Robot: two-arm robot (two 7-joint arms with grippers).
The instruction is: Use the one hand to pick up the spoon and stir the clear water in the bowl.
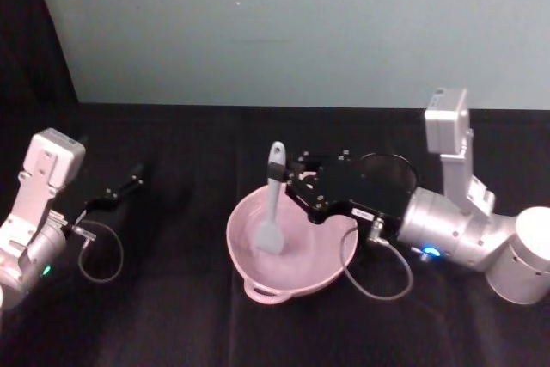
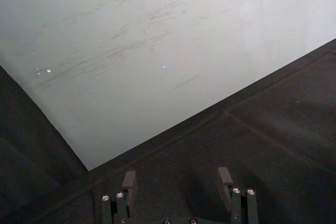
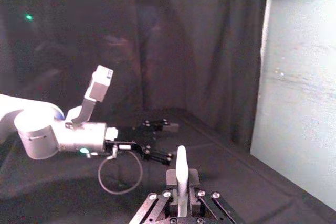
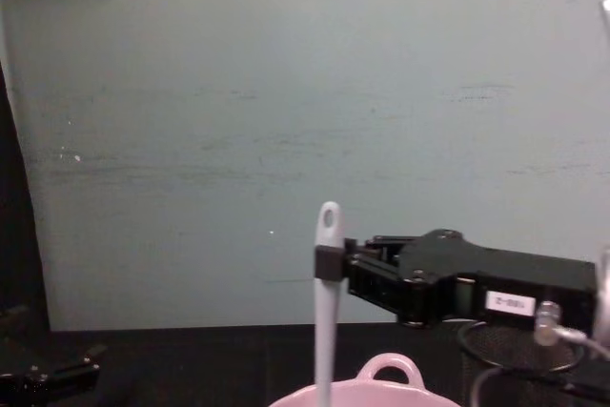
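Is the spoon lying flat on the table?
No, the right gripper holds the spoon upright, its lower end inside the pink bowl.

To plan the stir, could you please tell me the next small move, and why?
Probably sweep the right gripper in a small circle: it grips the spoon near its top, and the blade is down in the bowl. The left gripper sits parked aside.

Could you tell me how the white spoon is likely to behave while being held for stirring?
The spoon looks like thin plastic, so probably light and a little springy. The right gripper pinches its slim handle near the top, so the blade may pivot or twist in the bowl. The left gripper sits parked at the left.
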